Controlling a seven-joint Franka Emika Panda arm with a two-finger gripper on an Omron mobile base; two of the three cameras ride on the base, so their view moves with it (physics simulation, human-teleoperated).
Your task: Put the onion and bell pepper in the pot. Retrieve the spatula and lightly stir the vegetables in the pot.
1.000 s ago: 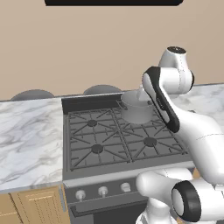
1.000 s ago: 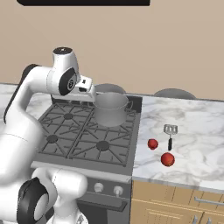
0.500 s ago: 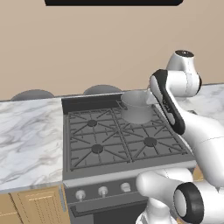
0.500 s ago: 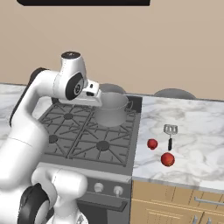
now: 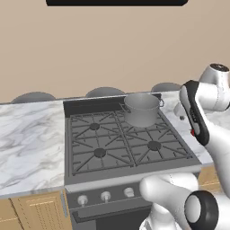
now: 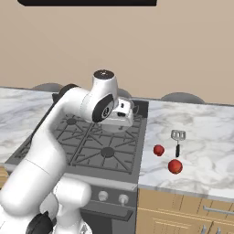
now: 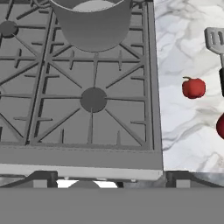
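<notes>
The grey metal pot stands on the stove's back right burner, and its near wall fills the top of the hand view. My gripper hangs above the front right burner, just in front of the pot. It is open, its tips wide apart with nothing between them. On the marble counter to the right lie the small red bell pepper, a larger dark red onion, and the spatula. My own arm hides most of them in the left base view.
The gas stove has dark grates and knobs along its front. Marble counter runs on both sides. Grey domed shapes sit against the back wall. A dark hood hangs overhead.
My hand has swung from the pot's left side across to its front and lower, towards the right counter. The pot and the things on the counter have stayed put.
</notes>
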